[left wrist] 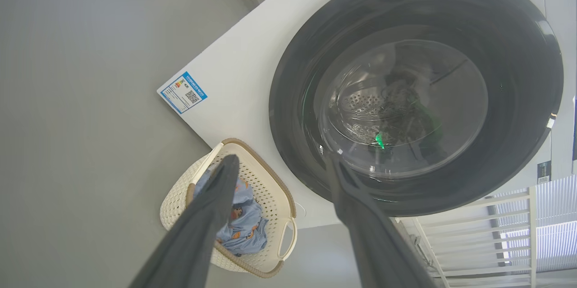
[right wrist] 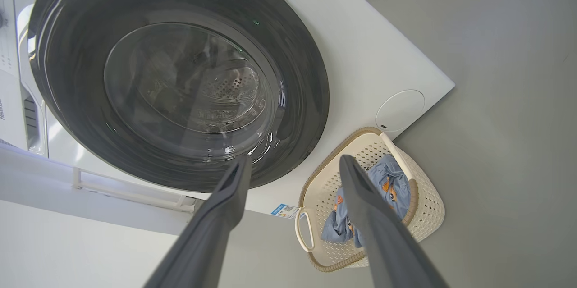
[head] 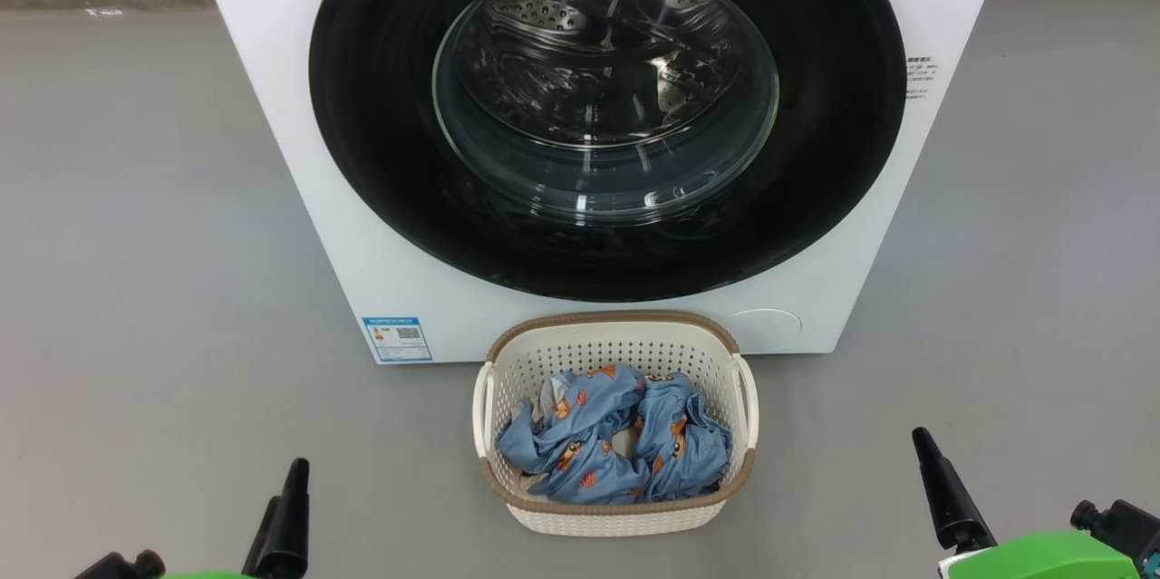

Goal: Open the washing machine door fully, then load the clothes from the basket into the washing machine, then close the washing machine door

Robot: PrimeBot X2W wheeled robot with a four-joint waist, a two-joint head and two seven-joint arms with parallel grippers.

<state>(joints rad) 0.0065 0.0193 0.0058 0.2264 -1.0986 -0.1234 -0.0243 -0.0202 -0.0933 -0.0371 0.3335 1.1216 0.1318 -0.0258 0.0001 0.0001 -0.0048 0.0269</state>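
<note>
The washing machine (head: 299, 153) stands ahead, and its round black door (head: 381, 153) lies flush against the front, with the steel drum showing through the glass bowl (head: 605, 90). On the floor just in front sits the cream basket (head: 616, 339), holding crumpled light-blue clothes (head: 589, 452) with orange figures. My left gripper (left wrist: 279, 162) is open and empty at the lower left, its fingers (head: 290, 506) short of the basket. Wide open and empty too, my right gripper (right wrist: 293, 162) hangs at the lower right, fingers (head: 947, 493) apart from the basket.
Grey floor (head: 136, 244) spreads on both sides of the machine. A blue label (head: 397, 339) marks its lower left corner and a round white cover (head: 766, 323) its lower right. A white slatted rack (left wrist: 505, 229) stands beside the machine.
</note>
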